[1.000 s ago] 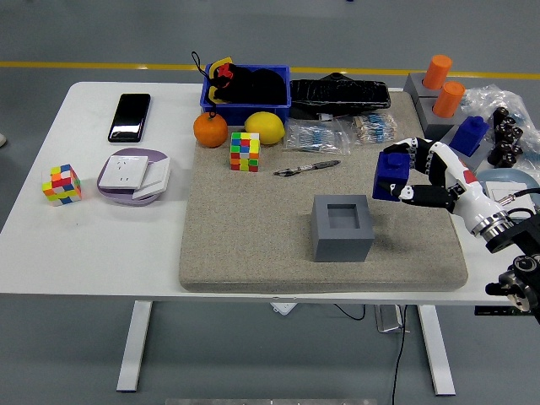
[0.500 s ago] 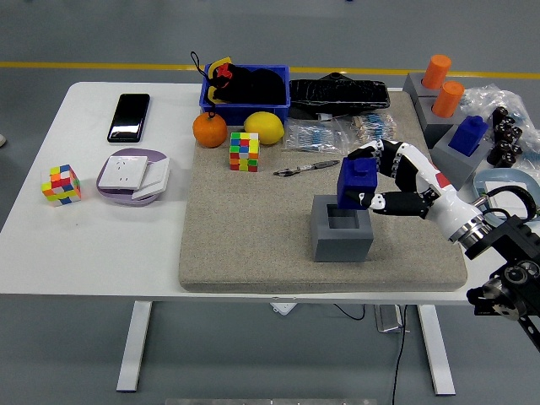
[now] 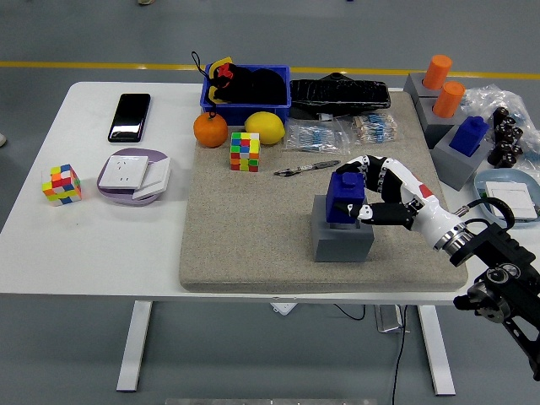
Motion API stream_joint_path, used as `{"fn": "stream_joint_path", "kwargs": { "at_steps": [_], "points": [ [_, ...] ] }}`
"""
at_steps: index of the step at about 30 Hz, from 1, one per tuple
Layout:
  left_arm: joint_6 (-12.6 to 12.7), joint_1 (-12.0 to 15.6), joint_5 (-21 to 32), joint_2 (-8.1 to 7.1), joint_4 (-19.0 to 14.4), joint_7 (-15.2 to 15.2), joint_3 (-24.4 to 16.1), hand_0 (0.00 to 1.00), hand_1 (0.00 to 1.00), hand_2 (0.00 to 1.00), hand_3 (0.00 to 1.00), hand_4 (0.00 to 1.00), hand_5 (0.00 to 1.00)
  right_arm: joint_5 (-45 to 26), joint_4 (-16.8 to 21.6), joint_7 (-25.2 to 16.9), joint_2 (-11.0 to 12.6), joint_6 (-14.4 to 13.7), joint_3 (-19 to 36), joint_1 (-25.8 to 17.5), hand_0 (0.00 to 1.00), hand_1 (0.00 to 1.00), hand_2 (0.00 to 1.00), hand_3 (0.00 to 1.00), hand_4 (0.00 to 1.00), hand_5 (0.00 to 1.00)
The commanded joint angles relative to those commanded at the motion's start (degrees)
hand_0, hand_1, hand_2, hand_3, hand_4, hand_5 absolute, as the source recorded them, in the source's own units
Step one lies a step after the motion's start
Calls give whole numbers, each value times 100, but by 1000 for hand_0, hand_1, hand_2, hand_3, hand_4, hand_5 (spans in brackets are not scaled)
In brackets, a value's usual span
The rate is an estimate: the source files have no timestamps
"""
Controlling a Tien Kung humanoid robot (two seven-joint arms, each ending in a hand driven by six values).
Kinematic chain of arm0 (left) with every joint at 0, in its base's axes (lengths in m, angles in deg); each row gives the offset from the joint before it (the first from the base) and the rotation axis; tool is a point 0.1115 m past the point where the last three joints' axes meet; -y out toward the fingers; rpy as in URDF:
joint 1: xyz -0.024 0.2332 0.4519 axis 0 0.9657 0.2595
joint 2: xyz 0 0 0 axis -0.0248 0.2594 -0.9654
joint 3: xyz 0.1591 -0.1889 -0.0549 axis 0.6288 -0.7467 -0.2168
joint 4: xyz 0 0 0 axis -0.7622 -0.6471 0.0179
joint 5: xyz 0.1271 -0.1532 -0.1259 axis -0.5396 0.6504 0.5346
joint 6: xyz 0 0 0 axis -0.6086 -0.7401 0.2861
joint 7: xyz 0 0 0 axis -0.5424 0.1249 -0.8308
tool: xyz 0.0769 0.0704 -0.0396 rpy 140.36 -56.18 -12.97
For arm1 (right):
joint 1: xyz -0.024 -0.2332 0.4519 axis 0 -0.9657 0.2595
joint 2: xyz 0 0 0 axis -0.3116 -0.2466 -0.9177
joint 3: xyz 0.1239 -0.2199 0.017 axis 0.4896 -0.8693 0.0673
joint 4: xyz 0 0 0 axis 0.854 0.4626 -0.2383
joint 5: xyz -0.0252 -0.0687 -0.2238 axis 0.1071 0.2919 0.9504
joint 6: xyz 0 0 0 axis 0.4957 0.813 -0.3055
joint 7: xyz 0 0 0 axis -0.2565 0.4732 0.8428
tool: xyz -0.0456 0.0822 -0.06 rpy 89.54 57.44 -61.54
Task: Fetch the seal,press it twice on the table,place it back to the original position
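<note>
Now further left, seal above grey holder

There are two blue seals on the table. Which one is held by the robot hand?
The blue seal just above the grey holder at the mat's middle; the right hand grips it. The other blue seal stands untouched at the right edge.

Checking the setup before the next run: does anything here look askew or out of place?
Nothing stands out. The right hand holds the blue seal upright just above the grey holder on the mat; the pen lies loose, nothing spilled.
</note>
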Motion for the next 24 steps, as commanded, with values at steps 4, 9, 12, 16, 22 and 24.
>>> {"fn": "stream_joint_path", "kwargs": {
  "at_steps": [4, 9, 12, 16, 22, 24],
  "points": [
    [-1, -6, -1, -4, -1, 2, -2, 793, 749, 738, 777, 813, 468, -102, -149, -22, -7, 34, -98, 77, 588, 491, 488, 467, 775, 2],
    [-3, 1, 17, 1, 2, -1, 18, 793, 749, 738, 777, 813, 468, -182, -259, -39, 2, 85, -199, 148, 588, 491, 488, 467, 775, 2],
    [-4, -2, 10, 1, 1, 1, 10, 793, 749, 739, 777, 813, 469, -208, -307, -56, 2, 117, -225, 177, 587, 490, 489, 472, 778, 2],
    [-5, -4, 4, 0, -1, 3, 2, 793, 750, 739, 777, 813, 468, -222, -360, -67, -4, 125, -259, 209, 587, 490, 489, 472, 781, 2],
    [-8, -3, 6, 4, 0, 2, 5, 793, 750, 739, 777, 813, 469, -252, -432, -92, 3, 144, -326, 270, 586, 491, 489, 470, 781, 2],
    [-8, -9, 1, 3, -3, 4, -1, 793, 750, 739, 777, 813, 469, -252, -454, -96, 7, 157, -331, 294, 586, 491, 489, 470, 781, 2]
  ]
}}
